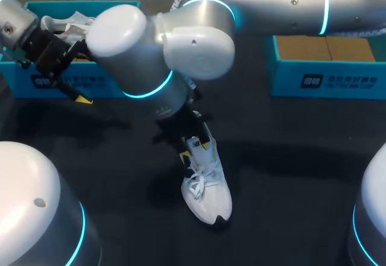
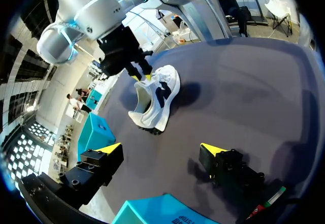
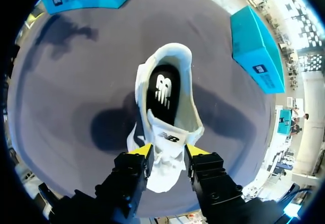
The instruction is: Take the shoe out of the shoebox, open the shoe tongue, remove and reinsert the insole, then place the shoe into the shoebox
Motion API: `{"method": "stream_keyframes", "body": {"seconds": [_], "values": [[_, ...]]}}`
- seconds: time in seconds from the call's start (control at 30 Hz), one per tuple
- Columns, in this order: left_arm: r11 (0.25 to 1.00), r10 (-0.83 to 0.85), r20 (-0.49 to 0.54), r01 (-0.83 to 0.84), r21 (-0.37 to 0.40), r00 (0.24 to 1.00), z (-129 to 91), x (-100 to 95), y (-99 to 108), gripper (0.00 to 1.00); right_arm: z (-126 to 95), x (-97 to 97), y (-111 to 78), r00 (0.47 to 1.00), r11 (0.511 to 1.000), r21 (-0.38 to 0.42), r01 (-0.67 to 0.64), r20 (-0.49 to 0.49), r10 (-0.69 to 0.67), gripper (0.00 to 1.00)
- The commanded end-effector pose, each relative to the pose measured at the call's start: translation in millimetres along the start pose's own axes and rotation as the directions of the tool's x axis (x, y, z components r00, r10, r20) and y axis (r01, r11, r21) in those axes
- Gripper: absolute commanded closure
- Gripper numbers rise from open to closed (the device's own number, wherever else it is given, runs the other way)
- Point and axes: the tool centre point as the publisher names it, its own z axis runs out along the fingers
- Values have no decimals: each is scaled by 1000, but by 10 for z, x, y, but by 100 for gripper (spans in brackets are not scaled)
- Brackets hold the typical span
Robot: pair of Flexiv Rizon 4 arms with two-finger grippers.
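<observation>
The right hand is hovering open, its fingers straddling the tongue of the white shoe, which is standing upright mid-worktop. The left hand is hanging open by the blue shoebox.
</observation>
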Motion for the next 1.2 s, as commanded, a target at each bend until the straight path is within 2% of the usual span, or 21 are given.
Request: {"method": "stream_keyframes", "body": {"seconds": [0.03, 0.5, 0.77, 0.93, 1.03, 1.2], "values": [[1000, 0, -3, 0, -4, 1000, 0, 0, -14, 0, 62, -82, 52, 1000, 1000, 5, 1, -17, -1, 69], [1000, 0, -3, 0, -4, 1000, 0, 0, -14, 0, 312, -61, 276, 997, 999, 29, 38, -63, -37, 74], [1000, 0, -3, 0, -4, 1000, 0, 0, -14, 0, -107, -78, 57, 999, 999, -21, 35, 14, -35, 73], [1000, 0, -3, 0, -4, 1000, 0, 0, -14, 0, -198, -77, -32, 999, 999, -30, 32, 37, -31, 73], [1000, 0, -3, 0, -4, 1000, 0, 0, -14, 0, -135, -99, -5, 999, 999, -27, 36, 32, -35, 73], [1000, 0, -3, 0, -4, 1000, 0, 0, -14, 0, 61, -134, 141, 998, 998, -25, 56, -4, -56, 75]]}}
